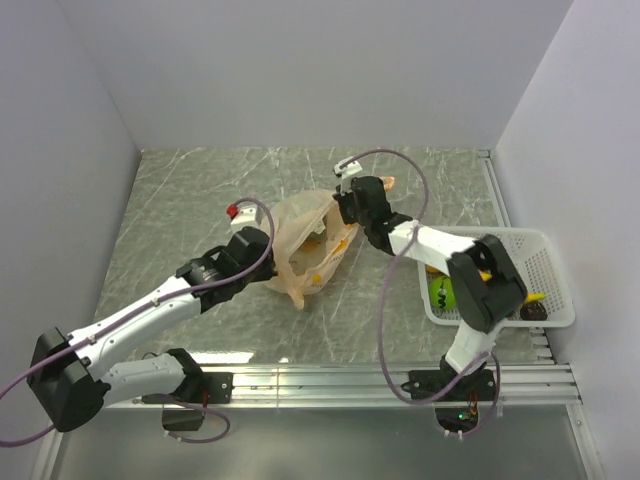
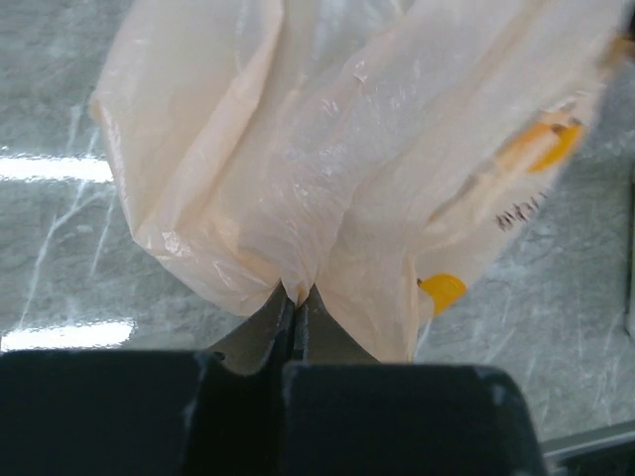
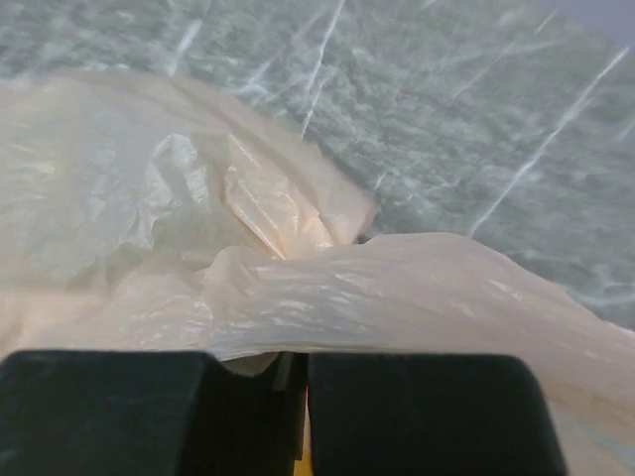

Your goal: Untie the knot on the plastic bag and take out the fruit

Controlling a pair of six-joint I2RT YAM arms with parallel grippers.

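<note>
The pale orange plastic bag (image 1: 305, 250) lies crumpled at the table's middle. Yellow fruit (image 1: 325, 262) shows through its film, and the left wrist view gives yellow printed marks on the plastic. My left gripper (image 1: 264, 247) is shut on a pinched fold of the plastic bag (image 2: 298, 198) at its left side. At the bag's upper right edge my right gripper (image 1: 349, 206) is shut, with the plastic bag (image 3: 397, 288) stretched across its fingertips. A handle strip (image 1: 386, 183) sticks out beyond it. No knot shows in any view.
A white mesh basket (image 1: 553, 262) stands at the right edge with a green apple (image 1: 441, 292), a dark piece (image 1: 534, 312) and yellow bits inside. A small red object (image 1: 233, 211) sits by the left wrist. Walls close in left, back and right.
</note>
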